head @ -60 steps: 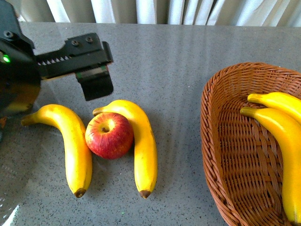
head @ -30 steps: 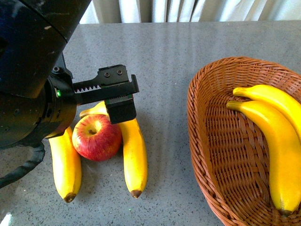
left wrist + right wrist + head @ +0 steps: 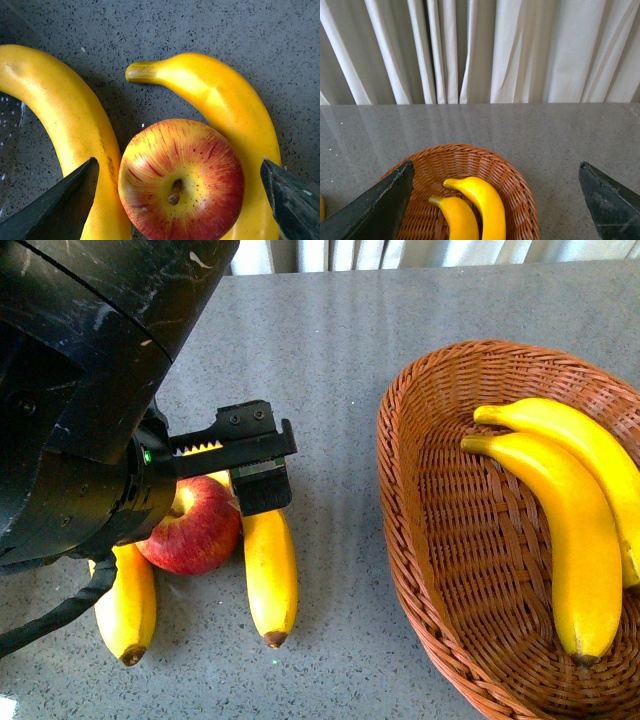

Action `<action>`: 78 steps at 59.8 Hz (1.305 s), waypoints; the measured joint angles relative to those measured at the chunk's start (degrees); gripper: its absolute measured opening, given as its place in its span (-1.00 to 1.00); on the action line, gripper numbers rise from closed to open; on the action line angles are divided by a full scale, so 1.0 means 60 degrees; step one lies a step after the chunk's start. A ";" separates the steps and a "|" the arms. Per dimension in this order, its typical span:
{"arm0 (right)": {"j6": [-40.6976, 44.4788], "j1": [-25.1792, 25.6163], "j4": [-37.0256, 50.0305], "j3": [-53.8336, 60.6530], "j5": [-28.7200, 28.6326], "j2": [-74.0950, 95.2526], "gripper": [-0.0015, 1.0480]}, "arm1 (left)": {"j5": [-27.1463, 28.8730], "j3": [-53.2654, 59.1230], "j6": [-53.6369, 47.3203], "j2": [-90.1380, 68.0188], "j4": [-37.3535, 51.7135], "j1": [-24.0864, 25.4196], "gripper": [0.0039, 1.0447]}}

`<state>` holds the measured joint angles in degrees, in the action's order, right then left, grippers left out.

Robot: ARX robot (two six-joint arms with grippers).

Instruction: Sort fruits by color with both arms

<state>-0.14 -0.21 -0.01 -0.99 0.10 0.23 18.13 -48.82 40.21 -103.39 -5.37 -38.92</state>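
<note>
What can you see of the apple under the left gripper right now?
The apple is round and glossy, red with yellow streaks, yellowish around its short brown stem, which points up. It sits on the grey speckled table, wedged between two bananas: the left banana lies against one side, and the right banana curves around the other. The left gripper hovers open over it, its fingers straddling it without gripping.

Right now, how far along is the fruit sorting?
Done: two yellow curved bananas lie in the brown woven wicker basket. In hand: the left gripper is open over the round red apple, fingers either side, not gripping it. The right gripper is open and empty, facing the basket. Left: the apple and the two loose yellow bananas flanking it on the grey speckled table; no second basket is in view.
</note>
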 joint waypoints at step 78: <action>0.0000 0.0000 0.0000 0.0000 0.0000 0.0000 0.82 | -0.0095 -0.0142 0.0055 -0.0484 -0.0109 -0.0098 0.31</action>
<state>-0.14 -0.21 -0.01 -0.99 0.10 0.23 17.56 -49.67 40.53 -106.30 -6.02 -39.51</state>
